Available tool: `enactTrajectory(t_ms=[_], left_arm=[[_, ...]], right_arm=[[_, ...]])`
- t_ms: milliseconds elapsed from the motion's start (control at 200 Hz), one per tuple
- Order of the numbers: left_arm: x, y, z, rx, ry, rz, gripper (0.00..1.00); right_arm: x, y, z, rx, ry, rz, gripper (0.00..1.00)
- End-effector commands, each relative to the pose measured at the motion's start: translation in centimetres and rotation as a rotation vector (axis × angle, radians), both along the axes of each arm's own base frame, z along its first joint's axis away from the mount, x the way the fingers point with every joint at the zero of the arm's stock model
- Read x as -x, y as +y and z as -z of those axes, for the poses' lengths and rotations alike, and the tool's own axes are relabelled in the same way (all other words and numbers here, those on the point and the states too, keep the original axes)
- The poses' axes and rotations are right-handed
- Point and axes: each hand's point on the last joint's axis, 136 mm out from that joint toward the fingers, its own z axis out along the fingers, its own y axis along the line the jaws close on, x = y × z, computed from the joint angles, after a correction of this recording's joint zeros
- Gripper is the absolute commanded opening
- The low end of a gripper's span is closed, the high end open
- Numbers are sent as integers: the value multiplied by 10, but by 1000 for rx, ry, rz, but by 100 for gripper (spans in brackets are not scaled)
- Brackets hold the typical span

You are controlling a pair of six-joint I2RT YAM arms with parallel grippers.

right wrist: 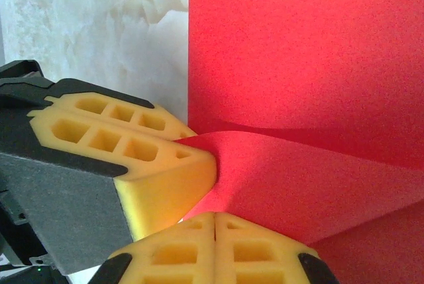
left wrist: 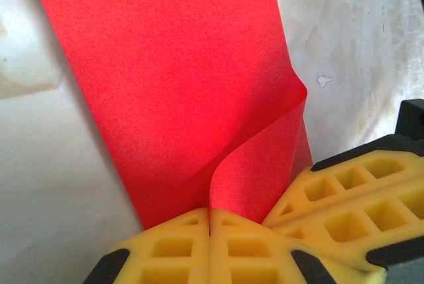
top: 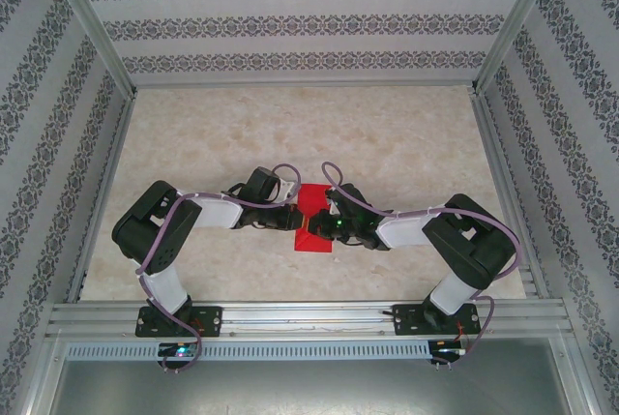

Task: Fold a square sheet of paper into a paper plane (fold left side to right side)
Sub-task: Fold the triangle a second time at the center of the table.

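One square sheet of paper (top: pixel 312 204), red, lies at the middle of the table (top: pixel 213 134). From above, the wrists cover the fingertips, which the wrist cameras show close up. The left gripper (left wrist: pixel 210 216) has its yellow fingers (left wrist: pixel 172 251) pressed together on a raised curl of the sheet. The right gripper (right wrist: pixel 215 218), just beside it, pinches a lifted fold.

Pinched in the closed yellow fingers of the left hand (left wrist: pixel 209 226): a curled-up edge of red paper (left wrist: pixel 165 85), lying flat beyond on the pale bench (left wrist: pixel 358 46). Just beside, the right hand (left wrist: pixel 301 198).
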Motion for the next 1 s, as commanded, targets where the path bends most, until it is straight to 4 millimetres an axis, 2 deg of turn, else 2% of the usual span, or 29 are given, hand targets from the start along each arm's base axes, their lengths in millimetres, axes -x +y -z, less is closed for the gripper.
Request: enactTrajectory(t_ms=[0,694,859,999], left_arm=[[-1,11,12,-59,23,-15,0],[-2,10,14,-64,31,-14,0],[-3,11,8,-64,13,-18,12],[-10,13,-9,-59,-42,-34,23]], right_arm=[[4,-2,10,34,16,8,0],[11,-12,27,79,70,30,0],[15,-17,35,102,97,42,0],[19,-21,43,118,122,51,0]])
